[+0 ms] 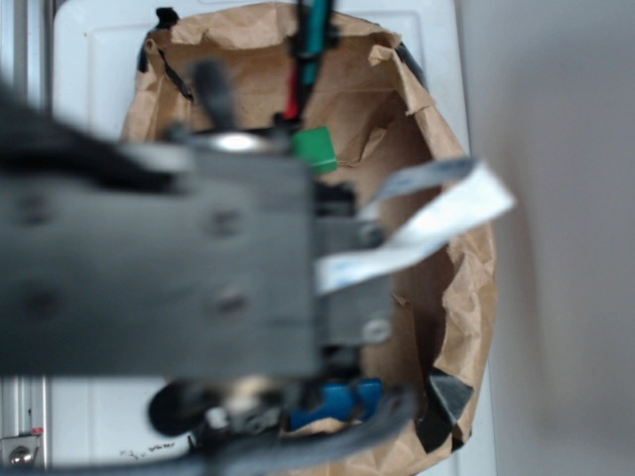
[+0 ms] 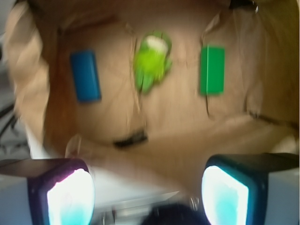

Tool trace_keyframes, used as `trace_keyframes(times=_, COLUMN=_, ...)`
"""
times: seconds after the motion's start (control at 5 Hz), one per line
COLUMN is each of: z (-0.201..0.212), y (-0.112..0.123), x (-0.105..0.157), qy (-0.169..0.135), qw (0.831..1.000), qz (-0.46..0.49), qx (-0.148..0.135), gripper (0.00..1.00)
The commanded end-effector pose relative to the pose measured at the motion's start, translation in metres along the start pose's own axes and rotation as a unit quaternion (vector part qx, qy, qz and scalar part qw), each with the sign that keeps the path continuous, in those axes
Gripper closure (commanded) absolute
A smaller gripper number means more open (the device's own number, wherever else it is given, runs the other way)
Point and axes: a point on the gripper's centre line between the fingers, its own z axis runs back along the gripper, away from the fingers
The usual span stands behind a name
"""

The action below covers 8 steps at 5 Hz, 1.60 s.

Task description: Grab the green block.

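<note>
— Where's the green block (image 2: pixel 212 70)?

— Lying flat on the brown paper (image 2: pixel 178 117) inside the crumpled paper bag (image 1: pixel 476 297), toward the right of the wrist view. Long side running up and down the picture. Also visible in the exterior view, peeking out just past the blurred dark arm (image 1: pixel 159 268), near the far end of the bag.

— Anything beside it?

— Sitting left of it, apart, a yellow-green plush frog (image 2: pixel 152 63). Further left again, a blue block (image 2: pixel 86 76), also flat, also well apart from the others. Three in a row across the bag floor, none touching. Below the frog, a small dark strip (image 2: pixel 131 138) on the paper; too blurred to name.

— And the fingers (image 2: pixel 70 197)?

— Spread wide, one pad at each bottom corner of the wrist view, pale and glowing with dark rims. Nothing between them. Gripper (image 2: pixel 147 197) hanging above the near edge of the bag, well short of the green block.

— Anything else outside?

— White ribbon cable (image 1: pixel 437 223) curling off the arm. Bag resting on a white tabletop (image 1: pixel 99 50).
</note>
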Motion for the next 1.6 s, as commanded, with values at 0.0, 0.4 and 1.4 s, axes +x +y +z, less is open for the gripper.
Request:
trace_keyframes(times=0.0, z=-0.019, y=0.038, x=0.052, qy=-0.077, qw=0.997, qz=-0.027, qx=0.001, gripper=0.0)
trace_keyframes(times=0.4, z=-0.055, y=0.052, x=0.063, qy=-0.052, qw=0.994, qz=-0.086, qx=-0.036, gripper=0.0)
trace_keyframes(times=1.4, z=-0.089, y=0.054, x=0.047, qy=-0.009, qw=0.994, qz=-0.106, qx=0.001, gripper=0.0)
